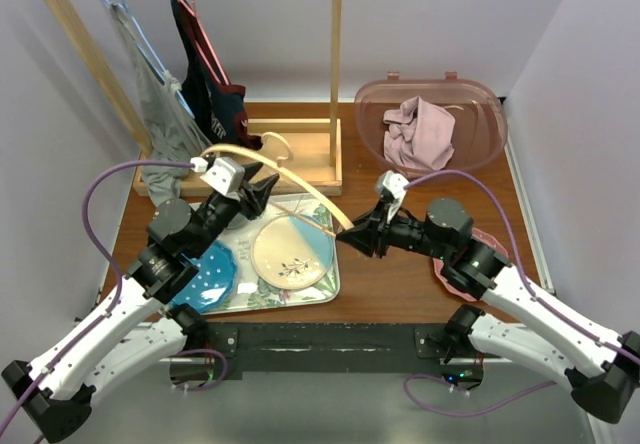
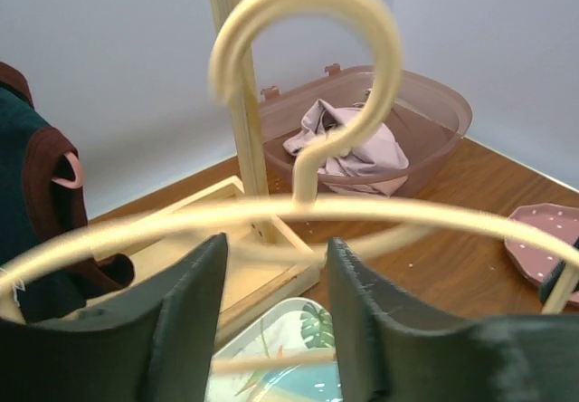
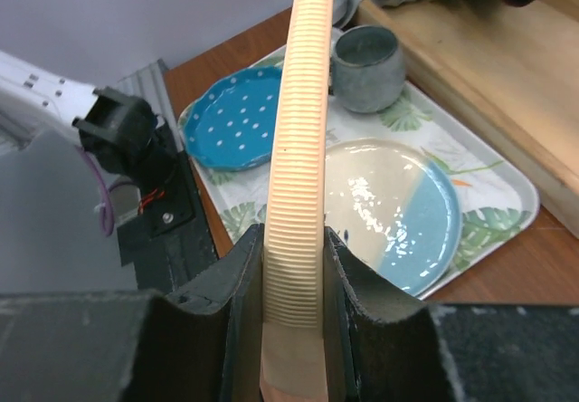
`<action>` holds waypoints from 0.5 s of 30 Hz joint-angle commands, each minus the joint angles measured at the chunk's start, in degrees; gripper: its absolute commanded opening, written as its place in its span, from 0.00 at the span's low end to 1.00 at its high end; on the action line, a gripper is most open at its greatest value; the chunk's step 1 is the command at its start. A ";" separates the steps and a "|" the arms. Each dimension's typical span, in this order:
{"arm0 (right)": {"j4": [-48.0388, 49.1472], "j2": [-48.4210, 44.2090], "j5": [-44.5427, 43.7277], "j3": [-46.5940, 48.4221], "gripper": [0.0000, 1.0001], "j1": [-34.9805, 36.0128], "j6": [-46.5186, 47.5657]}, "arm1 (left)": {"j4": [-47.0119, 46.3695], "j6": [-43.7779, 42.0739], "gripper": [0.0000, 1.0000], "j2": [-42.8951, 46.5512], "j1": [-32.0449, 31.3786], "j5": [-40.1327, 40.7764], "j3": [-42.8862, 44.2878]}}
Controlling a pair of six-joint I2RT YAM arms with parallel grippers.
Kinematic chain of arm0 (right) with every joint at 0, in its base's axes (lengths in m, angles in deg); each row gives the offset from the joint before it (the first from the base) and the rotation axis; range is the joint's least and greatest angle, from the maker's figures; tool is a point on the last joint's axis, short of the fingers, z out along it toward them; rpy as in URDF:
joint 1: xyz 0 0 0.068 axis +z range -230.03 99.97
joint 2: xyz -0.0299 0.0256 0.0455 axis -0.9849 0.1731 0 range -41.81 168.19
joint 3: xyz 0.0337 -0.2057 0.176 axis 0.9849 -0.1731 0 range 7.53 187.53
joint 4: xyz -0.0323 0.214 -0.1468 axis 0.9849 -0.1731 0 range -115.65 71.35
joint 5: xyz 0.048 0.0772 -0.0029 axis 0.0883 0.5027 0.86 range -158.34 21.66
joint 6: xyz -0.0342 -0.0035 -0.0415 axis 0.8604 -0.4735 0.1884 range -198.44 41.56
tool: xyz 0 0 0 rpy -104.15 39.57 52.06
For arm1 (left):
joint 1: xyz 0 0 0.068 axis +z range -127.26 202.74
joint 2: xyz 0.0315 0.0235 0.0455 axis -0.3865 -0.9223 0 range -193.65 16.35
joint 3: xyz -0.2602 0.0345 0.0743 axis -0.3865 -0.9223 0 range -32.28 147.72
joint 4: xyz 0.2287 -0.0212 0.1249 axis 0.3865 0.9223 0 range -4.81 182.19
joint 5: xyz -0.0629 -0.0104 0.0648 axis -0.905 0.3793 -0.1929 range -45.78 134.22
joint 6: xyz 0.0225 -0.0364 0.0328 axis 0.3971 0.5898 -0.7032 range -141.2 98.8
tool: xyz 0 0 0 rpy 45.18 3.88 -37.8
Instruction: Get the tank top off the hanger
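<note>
A bare cream hanger (image 1: 290, 176) hangs in the air over the tray, between my two grippers. My right gripper (image 1: 352, 236) is shut on its ribbed right end (image 3: 298, 194), fingers pressed on both sides. My left gripper (image 1: 258, 192) is open near the hanger's middle; in the left wrist view the arch and hook (image 2: 362, 22) pass above my fingers (image 2: 194, 302), and the thin lower bar runs between them untouched. A crumpled pink garment (image 1: 420, 132) lies in the pink bin (image 1: 490, 114); it also shows in the left wrist view (image 2: 348, 144).
A wooden rack (image 1: 335, 64) at the back holds a grey garment (image 1: 160, 104) and a dark garment (image 1: 215, 94). A leaf-print tray (image 1: 332, 276) carries a blue dotted plate (image 1: 210, 276), a cream-and-blue plate (image 1: 292, 252) and a grey cup (image 3: 366, 67). A pink plate (image 2: 543, 239) lies under the right arm.
</note>
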 commanded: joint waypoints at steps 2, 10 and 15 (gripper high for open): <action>-8.65 -4.62 -11.21 8.87 0.00 -0.41 3.43 | -2.41 0.50 0.61 0.70 0.22 -0.48 0.26; -25.18 -3.06 -21.16 20.46 0.00 -0.32 1.85 | -3.38 -0.11 1.00 0.70 0.14 3.83 -0.80; -26.69 0.65 -23.63 24.08 0.00 -0.41 3.70 | -1.97 -0.03 1.00 0.17 0.14 3.30 0.17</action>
